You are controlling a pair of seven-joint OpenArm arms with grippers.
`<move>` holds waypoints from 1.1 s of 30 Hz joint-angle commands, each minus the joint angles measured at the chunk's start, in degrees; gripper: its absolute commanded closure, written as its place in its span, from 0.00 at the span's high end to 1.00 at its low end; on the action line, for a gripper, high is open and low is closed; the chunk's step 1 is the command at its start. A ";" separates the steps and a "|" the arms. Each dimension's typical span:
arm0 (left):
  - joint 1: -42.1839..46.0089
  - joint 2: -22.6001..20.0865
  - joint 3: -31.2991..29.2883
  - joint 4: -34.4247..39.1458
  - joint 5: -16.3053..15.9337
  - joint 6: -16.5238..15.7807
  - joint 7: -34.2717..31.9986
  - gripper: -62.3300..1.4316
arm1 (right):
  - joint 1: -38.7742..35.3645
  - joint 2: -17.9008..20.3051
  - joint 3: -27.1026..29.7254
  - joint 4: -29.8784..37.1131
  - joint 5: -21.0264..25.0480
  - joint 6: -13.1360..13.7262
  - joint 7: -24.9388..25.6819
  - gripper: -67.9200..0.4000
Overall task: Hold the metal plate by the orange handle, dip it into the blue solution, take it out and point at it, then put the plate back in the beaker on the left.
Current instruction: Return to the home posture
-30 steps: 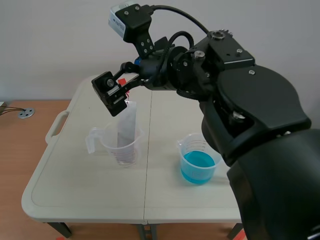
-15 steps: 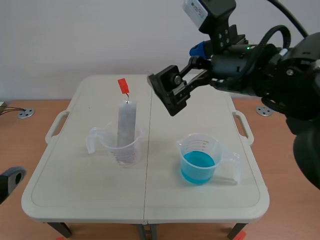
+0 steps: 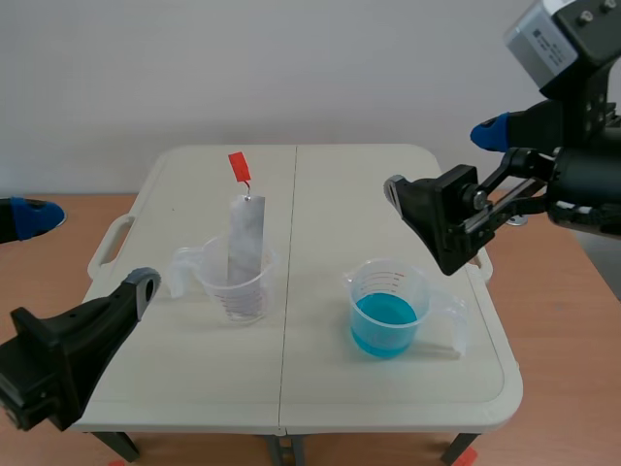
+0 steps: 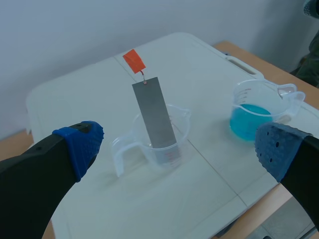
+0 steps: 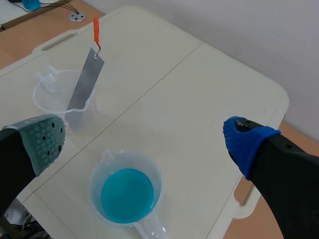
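Observation:
The grey metal plate [image 3: 245,241] stands tilted in the clear left beaker [image 3: 236,283], its orange handle [image 3: 238,165] sticking up free. To the right stands the beaker of blue solution [image 3: 386,313]. My right gripper [image 3: 466,175] hangs open above the table's right edge, apart from both beakers. At the front left corner my left gripper [image 3: 49,282] is open and holds nothing. Ahead of the left gripper [image 4: 177,142] I see the plate [image 4: 154,114], handle [image 4: 133,59] and blue beaker [image 4: 254,112]. Below the right gripper [image 5: 144,137] sit the blue beaker [image 5: 127,191] and, farther off, the plate [image 5: 84,87].
The white folding table [image 3: 388,194] has a centre seam and carry handles at both sides. A wooden desk top surrounds it, and a pale wall rises behind. A small metal disc [image 3: 50,220] with cables is set in the desk top at the left.
My right gripper left the orange handle and swung away to the right, leaving the plate standing in the left beaker. My left arm has come into view at the front left.

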 commanded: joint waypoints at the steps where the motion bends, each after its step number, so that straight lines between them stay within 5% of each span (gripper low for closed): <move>1: -0.46 0.11 0.44 0.85 -0.17 -0.09 -0.44 1.00 | -0.48 0.15 0.59 0.42 0.46 0.20 1.64 0.98; 33: -4.11 0.11 2.25 0.94 -0.20 -0.98 -0.42 1.00 | -3.17 0.13 1.75 0.42 -0.02 0.17 3.93 0.98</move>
